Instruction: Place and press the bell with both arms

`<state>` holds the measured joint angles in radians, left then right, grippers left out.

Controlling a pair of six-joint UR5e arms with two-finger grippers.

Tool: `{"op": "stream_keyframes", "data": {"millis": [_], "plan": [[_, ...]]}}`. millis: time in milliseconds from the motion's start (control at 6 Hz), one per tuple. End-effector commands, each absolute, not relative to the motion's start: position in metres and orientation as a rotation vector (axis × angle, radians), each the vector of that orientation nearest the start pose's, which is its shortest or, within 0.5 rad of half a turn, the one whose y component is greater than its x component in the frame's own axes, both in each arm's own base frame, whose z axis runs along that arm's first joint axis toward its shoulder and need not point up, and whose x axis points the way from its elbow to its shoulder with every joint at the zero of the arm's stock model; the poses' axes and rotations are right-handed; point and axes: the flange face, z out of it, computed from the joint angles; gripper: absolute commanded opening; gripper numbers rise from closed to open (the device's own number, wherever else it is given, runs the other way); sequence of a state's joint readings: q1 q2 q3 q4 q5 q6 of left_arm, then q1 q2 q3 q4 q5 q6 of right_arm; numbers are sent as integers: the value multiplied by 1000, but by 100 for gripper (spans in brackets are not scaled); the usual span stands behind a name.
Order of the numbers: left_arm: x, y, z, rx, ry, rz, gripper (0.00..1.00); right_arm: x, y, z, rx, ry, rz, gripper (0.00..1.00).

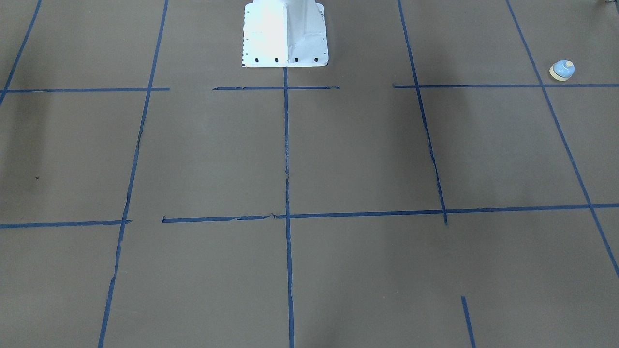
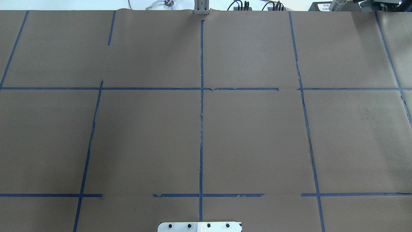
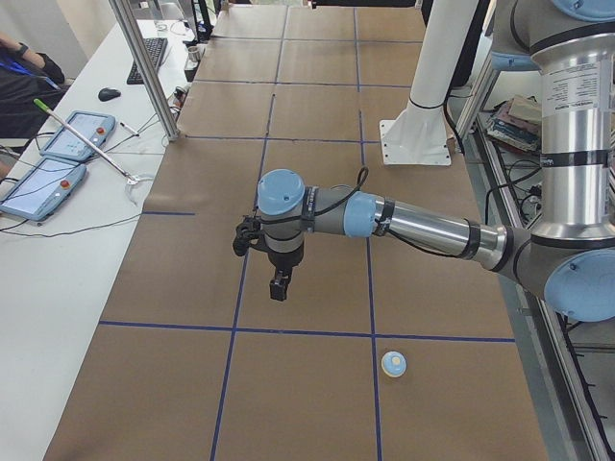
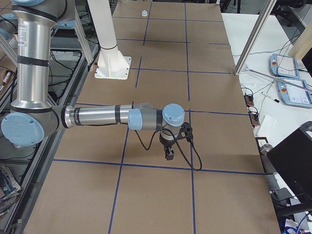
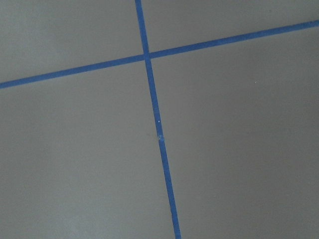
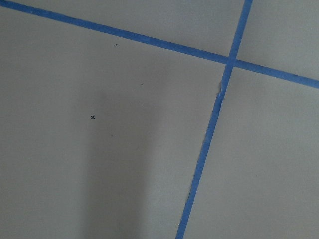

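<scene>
Bell (image 1: 562,70) sits upright and alone near the corner where the robot's left end of the surface (image 2: 257,138) meets the robot-side edge, just off a blue tape line (image 1: 546,85), nothing touching it. Left arm (image 3: 423,226) hangs over the middle of the surface, wrist down, well apart from the bell; its jaws show only in the left side view, so cannot tell if released or clenched, and nothing visible is in them. White pedestal (image 1: 285,34) is at mid robot-side edge. Right arm (image 4: 97,116) reaches out over the right half, wrist down, also far from the bell; same call on its jaws, cannot tell. Task looks unstarted, with pickup not yet done. Risks: the bell is tiny against the jaws and domed, so an off-centre pinch could squirt it out or tip it; a press off the button could skid it on the smooth paper; both arms closing on one small spot could clash. View gaps: overhead shows no bell and no arms. Front-facing shows the bell but no arms. Only the side views show the arms, one in each, and the bell is a speck at the far end in the right one. Both wrist cameras show just paper and tape crossings, no bell, so no close alignment cue.
</scene>
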<state>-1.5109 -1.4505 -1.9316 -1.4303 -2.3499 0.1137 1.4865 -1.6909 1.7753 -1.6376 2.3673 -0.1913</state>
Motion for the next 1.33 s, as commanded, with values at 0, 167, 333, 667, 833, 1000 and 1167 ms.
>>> {"op": "stream_keyframes", "data": {"millis": [0,167,333,667,833,1000,1167], "plan": [[-8,-429,561,41,824,178,100,25,-444,620,60,-797,-269,100],[4,-408,582,17,789,163,100,25,-444,620,62,-797,-269,100],[12,-378,606,12,761,145,100,25,-444,620,61,-795,-270,100],[20,-319,650,-15,759,108,100,25,-443,622,58,-794,-269,100],[20,-299,679,-45,752,120,100,25,-443,623,54,-792,-266,100],[30,-282,716,-83,745,163,100,25,-441,629,43,-794,-262,100],[39,-267,750,-131,735,204,100,25,-440,634,33,-795,-257,100]]}}
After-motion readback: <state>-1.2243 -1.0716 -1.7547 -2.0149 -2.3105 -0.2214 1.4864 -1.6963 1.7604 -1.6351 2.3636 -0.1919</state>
